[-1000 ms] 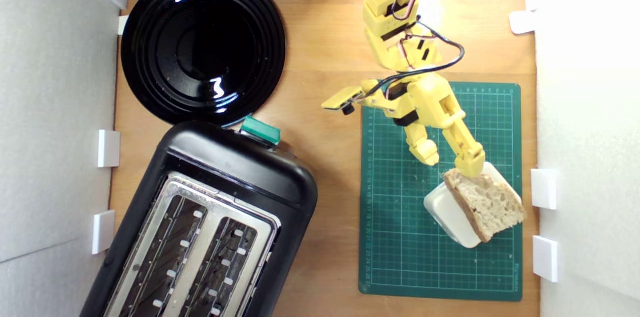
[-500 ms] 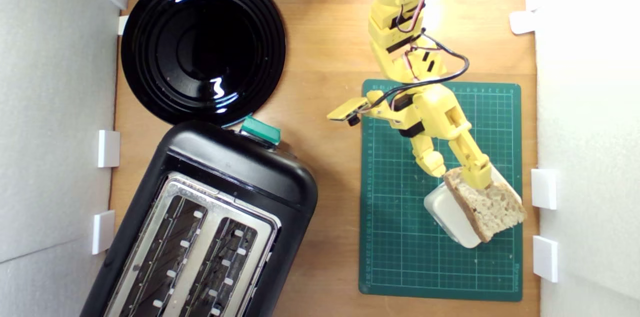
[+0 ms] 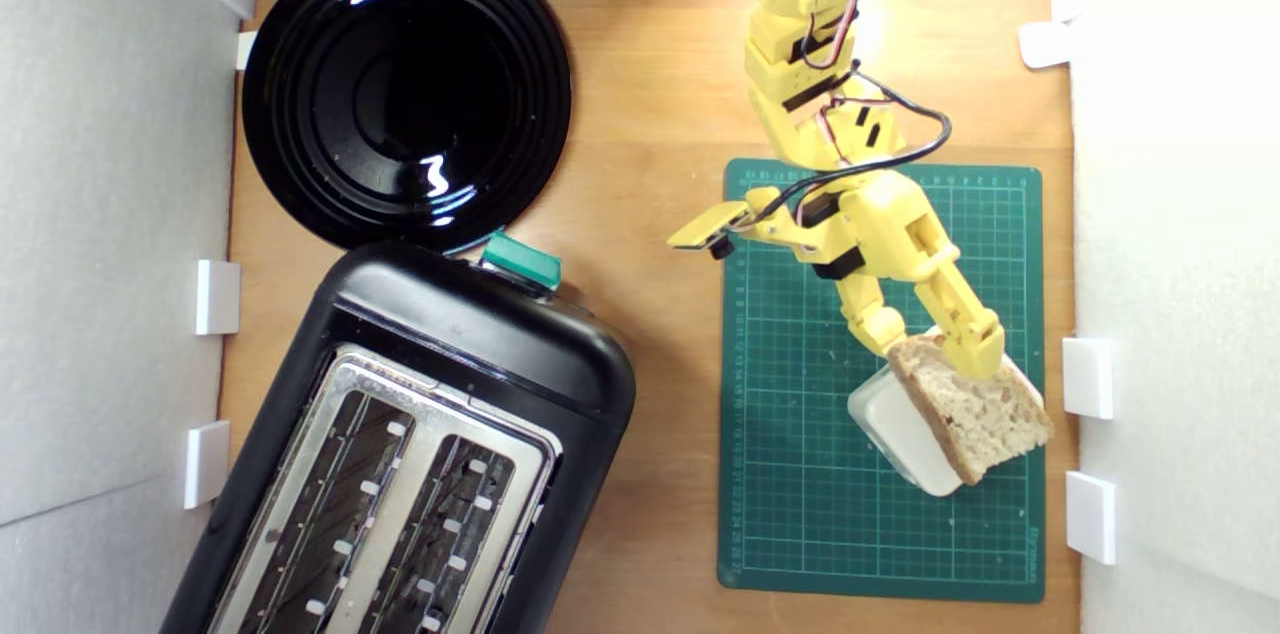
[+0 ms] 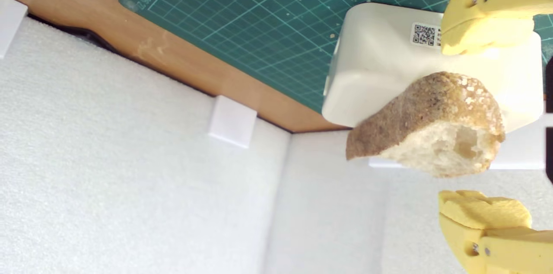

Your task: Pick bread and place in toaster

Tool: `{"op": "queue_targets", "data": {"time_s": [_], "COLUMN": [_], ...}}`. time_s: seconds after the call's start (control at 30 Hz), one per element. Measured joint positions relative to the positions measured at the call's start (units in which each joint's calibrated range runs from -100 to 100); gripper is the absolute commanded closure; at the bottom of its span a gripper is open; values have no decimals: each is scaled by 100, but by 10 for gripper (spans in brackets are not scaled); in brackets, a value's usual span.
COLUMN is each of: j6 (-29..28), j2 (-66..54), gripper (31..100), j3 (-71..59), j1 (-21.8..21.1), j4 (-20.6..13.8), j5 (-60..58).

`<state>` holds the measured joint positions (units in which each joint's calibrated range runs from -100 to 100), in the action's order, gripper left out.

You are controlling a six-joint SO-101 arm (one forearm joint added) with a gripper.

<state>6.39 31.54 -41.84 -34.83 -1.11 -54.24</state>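
The bread point(image 3: 978, 409), a tan holey half-slice with brown crust, leans on a cream-white block point(image 3: 895, 429) on the green cutting mat point(image 3: 800, 474) at the exterior view's right. My yellow gripper point(image 3: 935, 346) is open, with one finger on each side of the slice's near end. The wrist view shows the bread point(image 4: 425, 129) between the two fingers point(image 4: 481, 34) of the gripper point(image 4: 484, 125), with gaps on both sides. The black toaster point(image 3: 420, 444), with a metal top, two empty slots and a green lever point(image 3: 520, 261), sits at the lower left.
A glossy black plate point(image 3: 405, 89) lies at the upper left, touching the toaster's end. White foam walls point(image 3: 1170, 214) with small white blocks point(image 3: 1088, 377) border the wooden table on both sides, close to the mat's right edge.
The arm has moved slightly down and to the right in the exterior view, with the open fingers still at the slice's near end. The bread has not moved.
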Motion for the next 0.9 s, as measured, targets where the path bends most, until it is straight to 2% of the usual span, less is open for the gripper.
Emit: {"op": "queue_targets", "data": {"time_s": [0.17,0.33,0.5,0.9], "j6": [0,0,0,0], "j2": [0,0,0,0], "gripper": [441,483,560,695], "j3": [0,0,0,0], "j1": [0,0,0,0], "j4": [-9,9,9,9], "j5": [0,0,0,0]}}
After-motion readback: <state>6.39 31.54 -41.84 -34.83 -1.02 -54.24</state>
